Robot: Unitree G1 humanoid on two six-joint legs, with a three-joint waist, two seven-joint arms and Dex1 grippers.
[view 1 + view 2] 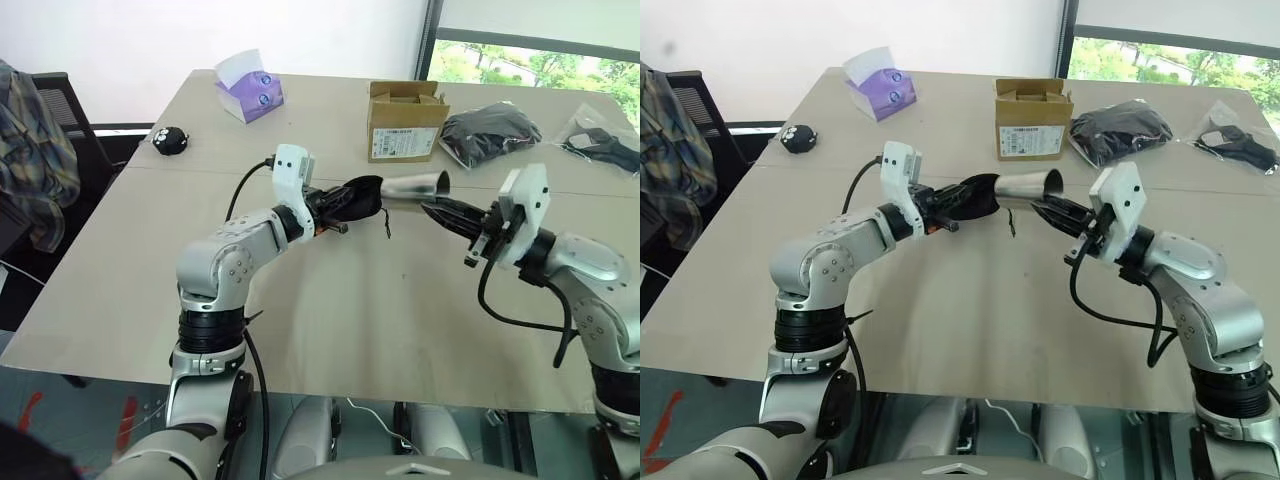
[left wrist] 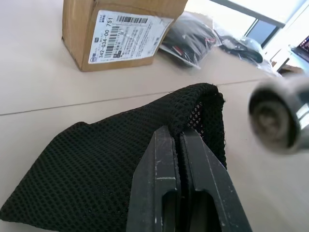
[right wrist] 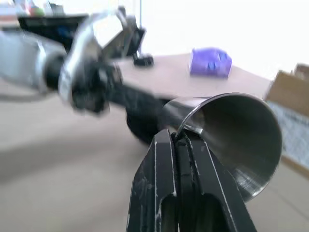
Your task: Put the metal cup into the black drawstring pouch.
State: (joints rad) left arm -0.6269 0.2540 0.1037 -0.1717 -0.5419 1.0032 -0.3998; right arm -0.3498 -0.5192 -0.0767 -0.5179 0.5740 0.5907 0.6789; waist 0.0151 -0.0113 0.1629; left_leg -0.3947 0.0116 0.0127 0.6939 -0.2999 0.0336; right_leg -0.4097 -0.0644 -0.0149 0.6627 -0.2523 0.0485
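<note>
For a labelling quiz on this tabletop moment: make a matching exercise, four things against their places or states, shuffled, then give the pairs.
Things:
1. metal cup
2. black drawstring pouch
3. cardboard box
4. tissue pack

Places or states:
A. stands on the table, far side, near the middle
B. pinched by its rim in the right claw, held sideways above the table
C. lies at the far left of the table
D. clamped in the left claw, mouth towards the cup

Pairs: 1-B, 2-D, 3-A, 4-C
</note>
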